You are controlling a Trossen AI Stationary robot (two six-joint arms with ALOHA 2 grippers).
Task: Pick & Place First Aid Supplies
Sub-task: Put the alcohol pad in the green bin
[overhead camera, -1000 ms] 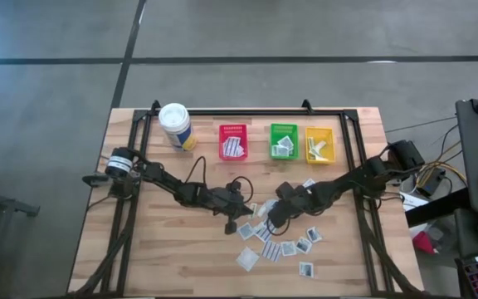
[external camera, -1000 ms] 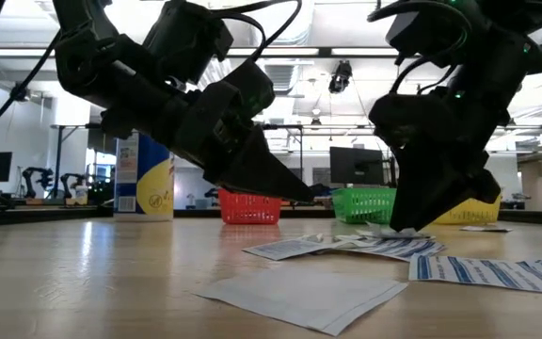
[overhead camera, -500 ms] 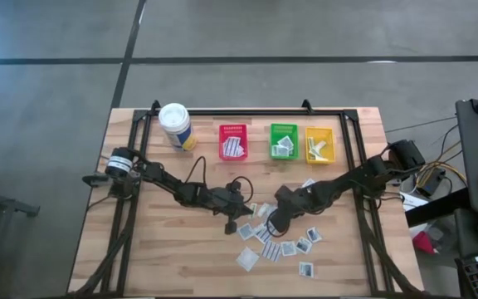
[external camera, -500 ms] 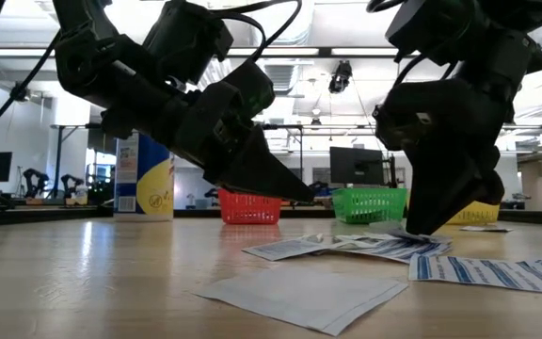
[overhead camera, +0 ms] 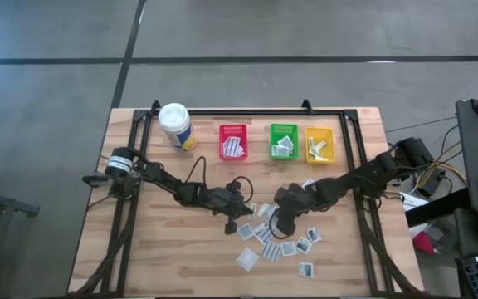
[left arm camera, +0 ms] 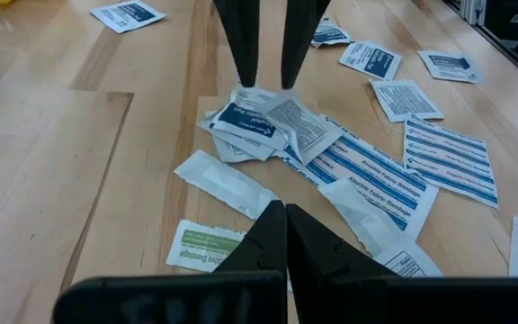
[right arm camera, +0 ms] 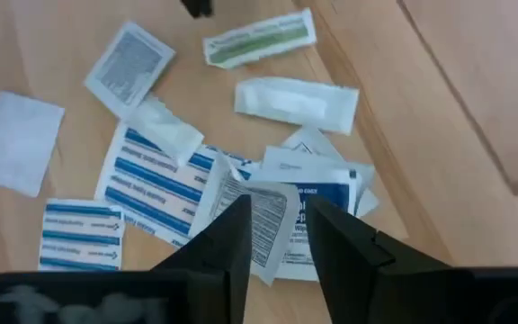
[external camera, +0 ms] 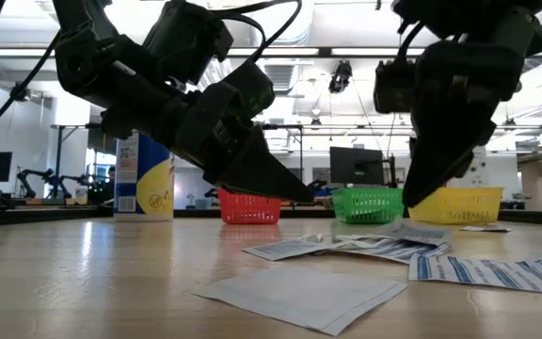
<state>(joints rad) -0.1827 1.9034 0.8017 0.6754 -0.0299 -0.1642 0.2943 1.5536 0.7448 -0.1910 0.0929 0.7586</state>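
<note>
Right end effector (external camera: 412, 202) hovers with fingers apart, empty, just above the packets (left arm camera: 268, 126) heaped on the wooden desk (overhead camera: 164, 249); left end effector (overhead camera: 237, 218), closed, waits beside the heap.

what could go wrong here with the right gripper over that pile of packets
1. The right gripper stands open just above overlapping packets, so closing might catch two at once, or only a corner that slips.
2. The left gripper, shut, hangs close beside the same pile; the arms could bump if either shifts.
3. Packets lie flat on the table, so the fingers may scrape wood instead of gripping.
</note>
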